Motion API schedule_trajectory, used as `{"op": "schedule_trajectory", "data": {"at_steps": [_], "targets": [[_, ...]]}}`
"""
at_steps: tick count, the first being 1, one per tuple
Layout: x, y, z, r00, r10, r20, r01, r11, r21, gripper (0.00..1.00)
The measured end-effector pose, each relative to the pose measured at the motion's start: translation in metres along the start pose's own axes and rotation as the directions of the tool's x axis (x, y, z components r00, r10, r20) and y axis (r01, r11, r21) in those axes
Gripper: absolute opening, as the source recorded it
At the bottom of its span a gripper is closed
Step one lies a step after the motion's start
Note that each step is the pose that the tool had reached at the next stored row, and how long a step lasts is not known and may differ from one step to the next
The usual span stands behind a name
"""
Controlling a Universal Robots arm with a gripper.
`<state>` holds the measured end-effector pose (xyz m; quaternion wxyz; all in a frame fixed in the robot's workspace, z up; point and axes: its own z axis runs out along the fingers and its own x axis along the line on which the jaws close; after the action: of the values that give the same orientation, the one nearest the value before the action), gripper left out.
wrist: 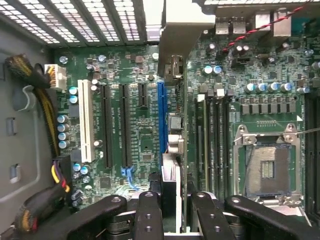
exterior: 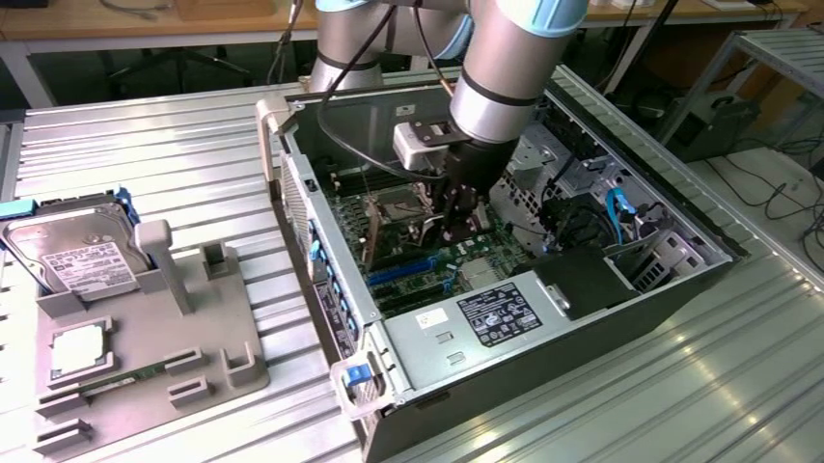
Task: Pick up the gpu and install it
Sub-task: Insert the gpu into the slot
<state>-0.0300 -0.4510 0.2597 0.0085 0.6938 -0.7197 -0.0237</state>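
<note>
My gripper (wrist: 172, 197) is shut on the gpu (wrist: 176, 70), a thin card seen edge-on that runs away from the fingers (wrist: 150, 210) to a silver end bracket (wrist: 182, 30). The card hangs upright over the green motherboard (wrist: 135, 150), right beside and along the long blue slot (wrist: 161, 115). Whether its edge touches the slot I cannot tell. In the exterior view the gripper (exterior: 453, 227) reaches down into the open computer case (exterior: 670, 280), over the middle of the board, and the arm hides most of the card.
Black slots (wrist: 106, 125) and a white slot (wrist: 86, 125) lie beside the blue one, with memory sticks (wrist: 205, 140) and an open processor socket (wrist: 265, 170) on the other side. Cables (wrist: 47, 105) run along the case wall. At the exterior view's left, a grey holder (exterior: 168, 338) carries a hard drive (exterior: 77, 260).
</note>
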Motion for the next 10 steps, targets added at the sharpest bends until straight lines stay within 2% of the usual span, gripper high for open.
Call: {"op": "schedule_trajectory", "data": {"at_steps": [1, 2, 6, 9, 10], "targets": [[0.0005, 0.0004, 0.0001, 1.0, 0.0, 0.0051, 0.0, 1.0, 0.0002, 0.27], [0.0007, 0.0012, 0.0, 1.0, 0.0, 0.0068, 0.0, 1.0, 0.0004, 0.27], [0.0007, 0.0019, 0.0001, 1.0, 0.0, 0.0075, 0.0, 1.0, 0.0005, 0.27], [0.0009, 0.0064, 0.0003, 1.0, -0.007, 0.0072, 0.007, 1.0, 0.0008, 0.27], [0.0009, 0.0065, 0.0004, 0.9999, -0.01, 0.007, 0.01, 0.9999, 0.003, 0.27]]}}
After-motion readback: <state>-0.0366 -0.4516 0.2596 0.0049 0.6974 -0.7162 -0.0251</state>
